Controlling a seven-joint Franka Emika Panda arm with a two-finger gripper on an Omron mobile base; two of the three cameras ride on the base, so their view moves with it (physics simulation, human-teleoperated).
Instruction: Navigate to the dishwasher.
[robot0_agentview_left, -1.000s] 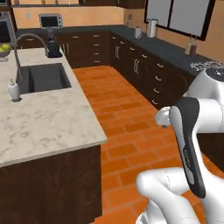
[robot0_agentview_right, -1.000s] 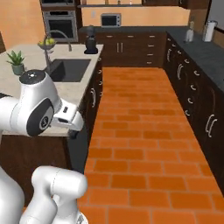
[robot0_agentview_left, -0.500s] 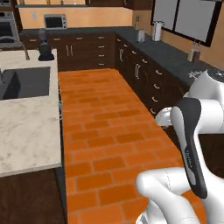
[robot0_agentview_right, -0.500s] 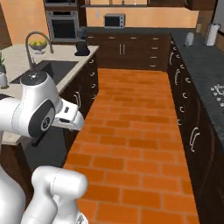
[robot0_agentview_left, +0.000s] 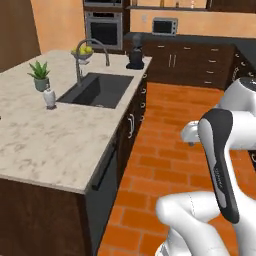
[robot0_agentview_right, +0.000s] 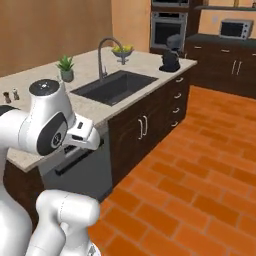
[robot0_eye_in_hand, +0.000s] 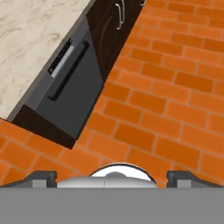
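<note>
One target, mostly reached by my read: the flat grey metallic dishwasher front with its long black bar handle (robot0_eye_in_hand: 69, 83) sits in the island face, ahead of and up-left from the pincer in the hand view, well apart across the orange brick floor (robot0_eye_in_hand: 175, 87). Also visible in the right base view (robot0_agentview_right: 82, 172) just behind the forearm, and edge-on in the left base view (robot0_agentview_left: 102, 192).

Left to do, as a judgement: the base is close but angled to the front, so squaring up and closing the gap looks like the remainder.

Look of it: smooth dark grey panel, about one cabinet wide, thin control strip with pale markings along the top, handle just below it, door closed.

Pincer (robot0_eye_in_hand: 112, 178): two dark finger tips (robot0_eye_in_hand: 43, 177) set wide apart at the bottom of the hand view, nothing between them, so released and empty.

Around it: dark brown wood cabinet doors with small silver handles (robot0_agentview_right: 142, 132) next to the dishwasher, beige speckled stone countertop (robot0_agentview_left: 45, 145) above, black recessed sink with curved steel faucet (robot0_agentview_right: 112, 85) farther along the island.
</note>
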